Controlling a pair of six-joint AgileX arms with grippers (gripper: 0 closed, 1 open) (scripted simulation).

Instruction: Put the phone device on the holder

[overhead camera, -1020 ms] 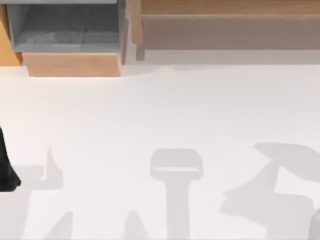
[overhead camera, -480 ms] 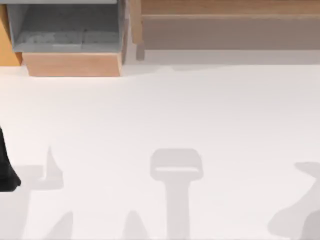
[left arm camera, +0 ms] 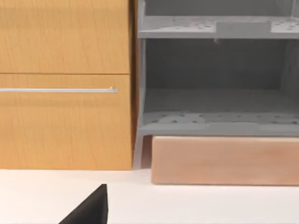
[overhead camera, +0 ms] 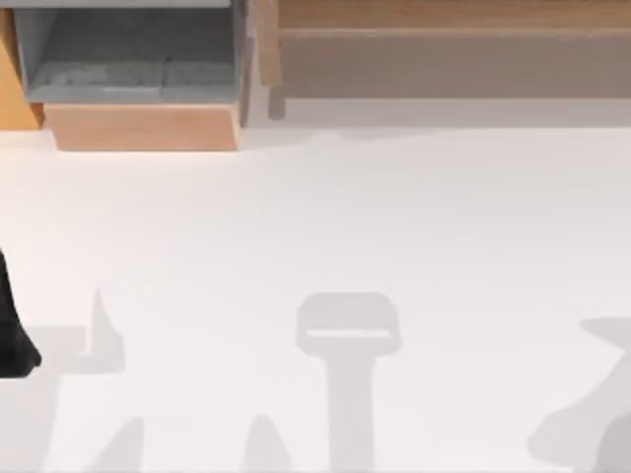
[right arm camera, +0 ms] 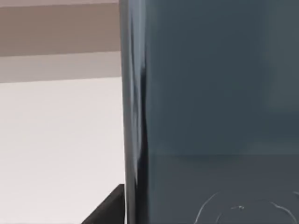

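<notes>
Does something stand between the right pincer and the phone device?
Nothing visible does. The phone device sits close against the right pincer. The left pincer is parked at the left of the table.

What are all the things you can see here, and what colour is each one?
Table: one, white, spanning the top view.
Shelf unit: one, grey, behind the table's far left, sitting on a pale wood block.
Cabinet: one, orange-brown wood with a thin silver handle, beside the shelf unit in the left wrist view.
Wooden ledge: one, brown, behind the table's far right.
Phone device: one, glossy dark blue-grey, close up in the right wrist view.
Left arm: one, black, at the top view's left edge.
Left end effector: black tip low in the left wrist view.
</notes>
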